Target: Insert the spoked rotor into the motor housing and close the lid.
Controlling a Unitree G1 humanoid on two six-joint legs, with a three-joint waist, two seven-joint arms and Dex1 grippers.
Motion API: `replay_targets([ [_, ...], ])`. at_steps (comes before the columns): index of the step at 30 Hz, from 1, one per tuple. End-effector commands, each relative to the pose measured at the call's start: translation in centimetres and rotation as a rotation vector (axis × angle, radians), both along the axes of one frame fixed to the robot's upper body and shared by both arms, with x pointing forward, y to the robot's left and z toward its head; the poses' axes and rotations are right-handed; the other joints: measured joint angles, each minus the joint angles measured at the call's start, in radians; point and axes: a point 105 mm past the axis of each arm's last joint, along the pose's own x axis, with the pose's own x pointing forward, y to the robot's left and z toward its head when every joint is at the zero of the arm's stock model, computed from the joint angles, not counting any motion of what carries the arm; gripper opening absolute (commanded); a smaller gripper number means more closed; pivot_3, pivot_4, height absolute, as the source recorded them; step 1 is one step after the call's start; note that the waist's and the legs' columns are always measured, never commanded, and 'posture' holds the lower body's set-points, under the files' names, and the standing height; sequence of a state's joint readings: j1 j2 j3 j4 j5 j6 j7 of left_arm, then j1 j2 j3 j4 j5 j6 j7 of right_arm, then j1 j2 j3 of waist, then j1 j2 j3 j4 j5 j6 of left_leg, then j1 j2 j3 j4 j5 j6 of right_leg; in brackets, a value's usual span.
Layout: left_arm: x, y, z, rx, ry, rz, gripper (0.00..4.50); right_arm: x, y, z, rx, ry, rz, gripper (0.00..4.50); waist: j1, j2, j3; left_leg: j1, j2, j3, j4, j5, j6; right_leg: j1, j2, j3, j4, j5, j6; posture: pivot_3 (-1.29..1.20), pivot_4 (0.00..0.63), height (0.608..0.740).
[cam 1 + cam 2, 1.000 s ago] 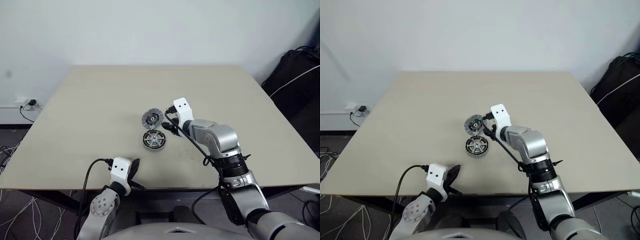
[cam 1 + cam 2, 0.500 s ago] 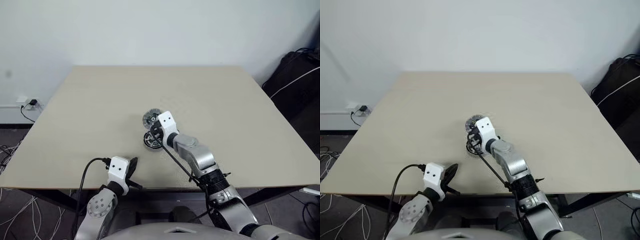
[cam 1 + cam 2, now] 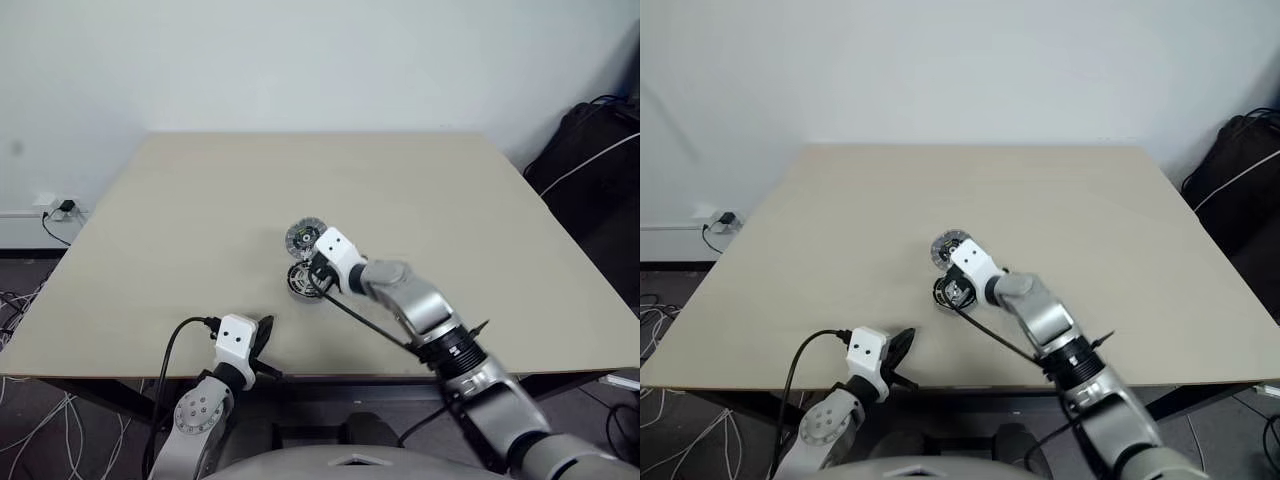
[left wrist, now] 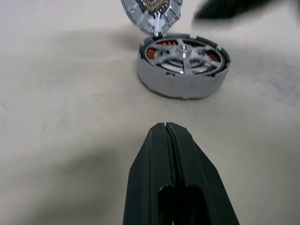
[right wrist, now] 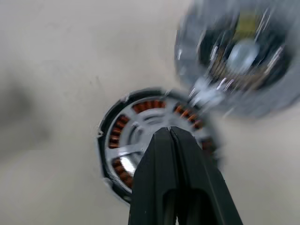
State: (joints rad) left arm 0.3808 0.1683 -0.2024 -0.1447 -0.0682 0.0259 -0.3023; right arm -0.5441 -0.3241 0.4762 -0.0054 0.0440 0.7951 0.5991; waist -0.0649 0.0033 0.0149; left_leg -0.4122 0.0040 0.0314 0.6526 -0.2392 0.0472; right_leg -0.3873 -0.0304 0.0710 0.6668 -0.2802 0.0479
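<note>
The motor housing (image 3: 302, 282) lies in the middle of the table, grey outside with copper windings (image 4: 151, 52) inside. The spoked rotor (image 4: 183, 50) sits inside it, spokes up. The lid (image 3: 302, 237) is just behind the housing; in the left wrist view the lid (image 4: 151, 13) stands tilted with its lower edge at the housing's rim. My right gripper (image 3: 318, 274) is shut, empty, its tips over the housing's right part (image 5: 123, 136). My left gripper (image 4: 166, 126) is shut and empty, low near the table's front edge, pointing at the housing from a short way off.
The beige table (image 3: 180, 210) has wide bare room all around the parts. A black cable runs along my right forearm (image 3: 370, 322). A dark bag (image 3: 590, 140) lies beyond the table's right side, and loose cables (image 3: 20, 300) lie on the floor at the left.
My right gripper has shut, rolled and swung left from beside the lid and housing to over the housing. The left gripper has kept still.
</note>
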Motion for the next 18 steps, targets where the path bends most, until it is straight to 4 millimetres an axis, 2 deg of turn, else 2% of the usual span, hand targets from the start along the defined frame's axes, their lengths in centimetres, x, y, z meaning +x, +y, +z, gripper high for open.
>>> replay_targets([
  [1, 0.5, -0.2, 0.7, -0.011, -0.046, -0.005, 0.04, -0.7, 0.9, 1.5, -0.074, -0.038, 0.160, 0.57, 0.001, 0.000, 0.000, 0.000, 0.000, 0.000, 0.000, 0.000, 0.000, 0.000, 0.000, 0.000, 0.000, 0.000, 0.000, 0.00, 0.000, 0.740],
  [7, 0.5, -0.2, 0.2, -0.024, -0.047, 0.009, 0.04, -1.2, 0.6, 0.9, -0.254, -0.067, 0.355, 2.55, 0.006, -0.001, 0.000, -0.001, -0.001, -0.002, 0.000, -0.002, -0.003, 0.000, -0.003, 0.000, -0.001, -0.003, -0.006, 0.00, 0.000, 0.740],
  [11, 0.3, 0.0, -0.1, -0.028, -0.045, 0.023, 0.04, -1.5, 1.0, 0.3, -0.317, -0.062, 0.448, 2.55, 0.006, -0.001, 0.000, -0.002, -0.002, -0.002, 0.000, -0.002, -0.003, 0.000, -0.005, 0.000, -0.001, -0.003, -0.006, 0.00, 0.000, 0.740],
  [18, 0.2, -0.1, -0.3, -0.035, -0.047, 0.034, 0.04, -1.4, 0.7, -1.5, -0.390, -0.027, 0.495, 2.55, 0.010, -0.001, -0.001, -0.002, -0.003, -0.004, -0.001, -0.002, -0.003, 0.000, -0.007, -0.001, -0.001, -0.003, -0.006, 0.00, 0.000, 0.740],
])
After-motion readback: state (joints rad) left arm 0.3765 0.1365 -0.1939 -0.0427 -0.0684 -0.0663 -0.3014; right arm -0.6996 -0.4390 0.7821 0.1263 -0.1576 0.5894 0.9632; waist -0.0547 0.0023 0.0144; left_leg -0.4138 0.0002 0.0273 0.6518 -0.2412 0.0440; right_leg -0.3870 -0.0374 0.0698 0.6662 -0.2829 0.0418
